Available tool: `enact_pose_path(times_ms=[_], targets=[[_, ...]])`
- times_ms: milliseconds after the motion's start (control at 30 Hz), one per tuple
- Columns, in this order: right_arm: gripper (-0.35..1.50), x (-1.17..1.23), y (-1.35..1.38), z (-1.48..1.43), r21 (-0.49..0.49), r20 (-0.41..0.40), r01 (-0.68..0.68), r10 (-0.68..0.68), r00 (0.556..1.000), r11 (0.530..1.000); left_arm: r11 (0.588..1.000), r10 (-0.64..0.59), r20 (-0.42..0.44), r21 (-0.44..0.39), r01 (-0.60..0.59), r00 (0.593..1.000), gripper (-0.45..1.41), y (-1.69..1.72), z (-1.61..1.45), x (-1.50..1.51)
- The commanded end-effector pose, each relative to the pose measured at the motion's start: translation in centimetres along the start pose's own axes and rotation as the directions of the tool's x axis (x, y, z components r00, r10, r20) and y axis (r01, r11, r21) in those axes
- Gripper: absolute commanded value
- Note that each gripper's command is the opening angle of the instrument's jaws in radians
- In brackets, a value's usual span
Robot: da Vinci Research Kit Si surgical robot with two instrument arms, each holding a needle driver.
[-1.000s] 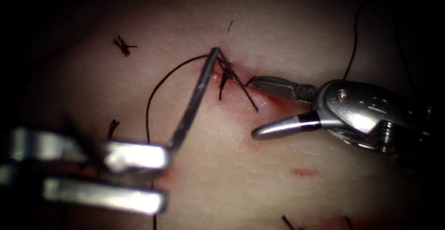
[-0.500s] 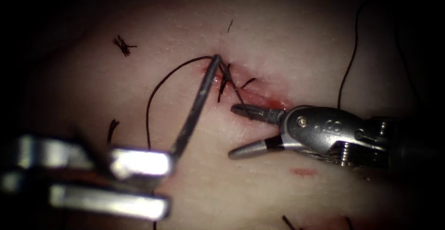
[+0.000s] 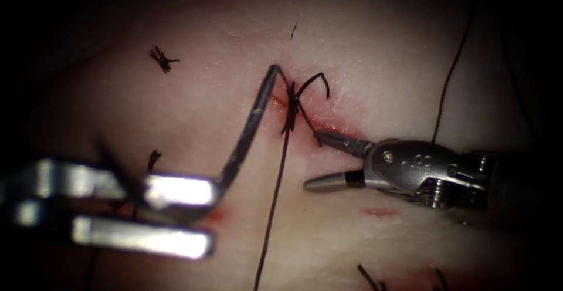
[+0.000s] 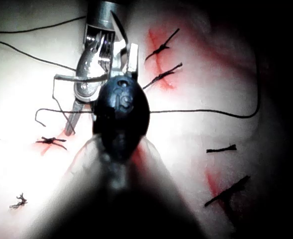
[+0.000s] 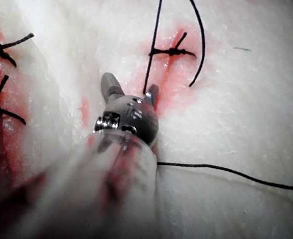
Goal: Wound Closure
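Observation:
My left tool (image 3: 214,194) sits low on the left of the cut, shut on the near end of the dark needle (image 3: 249,124). The needle slants up to the top of the cut (image 3: 328,124); I cannot tell whether its far end enters the tissue (image 3: 363,50). A knotted stitch (image 3: 291,106) crosses the cut, and its thread (image 3: 272,203) runs straight down from it. My right tool (image 3: 314,159) comes in from the right with jaws apart and nothing gripped. Its upper jaw tip is at the free end of the thin strand coming down from the needle's far end. In the right wrist view the right tool (image 5: 130,90) stands just before that stitch (image 5: 172,51).
A knot of cut thread (image 3: 164,59) lies at the upper left, and another cut end (image 3: 152,159) sits near the left tool. A long thread (image 3: 451,74) hangs at the right. There is a red spot (image 3: 378,212) below the right tool. Earlier stitches (image 4: 161,77) cross the cut.
The right tool moved left toward the stitch and its jaws narrowed. The thread loop left of the needle is gone; the thread now runs straight down from the knot. The left tool barely moved.

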Motion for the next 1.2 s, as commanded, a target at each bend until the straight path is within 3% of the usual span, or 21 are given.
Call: enact_pose_path(times_ms=[33, 500, 700, 867, 1033, 1167, 1200], targets=[[-0.35, 0.11, -0.04, 0.06, 0.019, -0.005, -0.009, 0.01, 1.0, 1.0, 1.0, -0.001, 0.0, -0.001, 0.001, 1.0, -0.45, -0.01, 0.05, -0.03], [-0.35, 0.61, -0.38, -0.15, 0.054, -0.035, -0.061, 0.063, 0.997, 0.997, 1.0, -0.008, 0.013, 0.013, 0.008, 1.0, -0.45, -0.02, -0.05, 0.03], [-0.35, 1.15, -0.71, -0.36, 0.086, -0.071, -0.048, 0.054, 0.996, 0.995, 0.999, -0.013, 0.031, 0.034, 0.012, 0.999, -0.45, -0.02, -0.09, 0.04], [-0.35, 1.77, -1.11, -0.5, 0.127, -0.109, -0.011, 0.025, 0.994, 0.992, 0.999, -0.02, 0.038, 0.042, 0.018, 0.999, -0.45, -0.03, -0.12, 0.05], [-0.35, 2.11, -1.25, -0.49, 0.128, -0.154, 0.045, -0.025, 0.988, 0.991, 0.998, -0.028, 0.044, 0.059, 0.026, 0.999, -0.45, -0.08, -0.23, 0.07], [0.91, 2.09, -1.12, -0.48, 0.077, -0.173, 0.053, -0.039, 0.984, 0.996, 0.994, -0.045, 0.046, 0.103, 0.04, 0.998, -0.45, -0.15, -0.45, 0.1], [1.13, 2.07, -1.09, -0.48, 0.047, -0.167, 0.054, -0.045, 0.985, 0.997, 0.992, -0.052, 0.054, 0.117, 0.046, 0.997, -0.45, -0.17, -0.56, 0.11]])
